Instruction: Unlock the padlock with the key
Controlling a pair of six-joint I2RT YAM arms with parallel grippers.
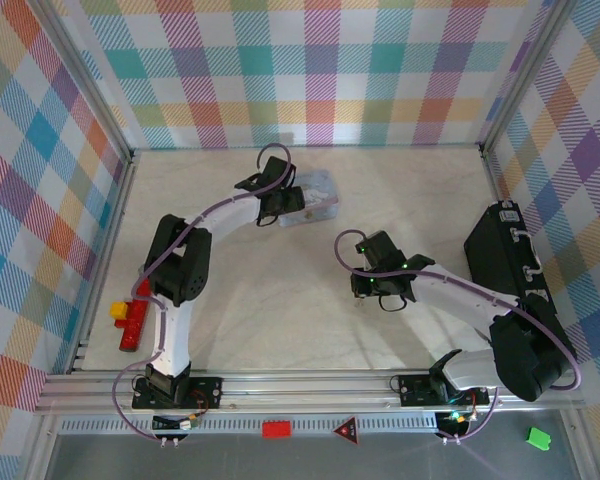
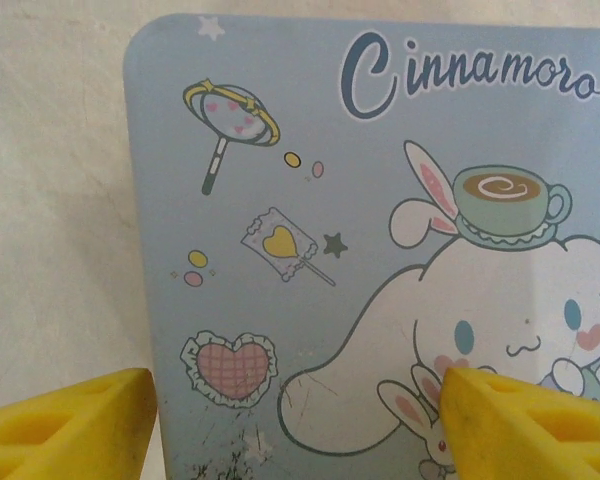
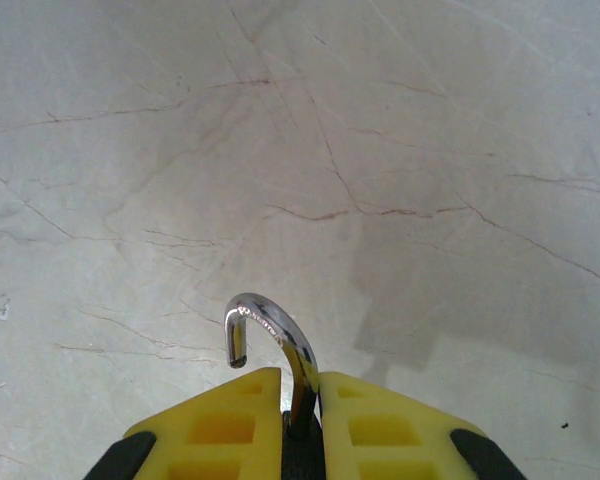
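The padlock sits in my right pincer, which is clamped on it. Its dark body is squeezed between the two yellow fingers, and only a sliver of it shows in the gap. The thin silver shackle rises out of the grip and hooks over. Its short end hangs free just above the tip of one finger, not seated in the body. Beyond it lies the pale, veined tabletop, with a soft shadow to one side.

From above, my right pincer is over the middle of the tabletop, right of centre. The padlock itself is too small to make out there. The big black case stands to its right by the checked wall, well apart from it.

My left pincer is apart, the jaws standing wide over the pastel blue tin. One finger is over the lid's cartoon rabbit and the other at the tin's edge. I cannot tell whether they touch it. In the overhead view that left pincer is at the far side of the tabletop, over the tin. A red and yellow toy lies at the left edge, near my left arm's base.
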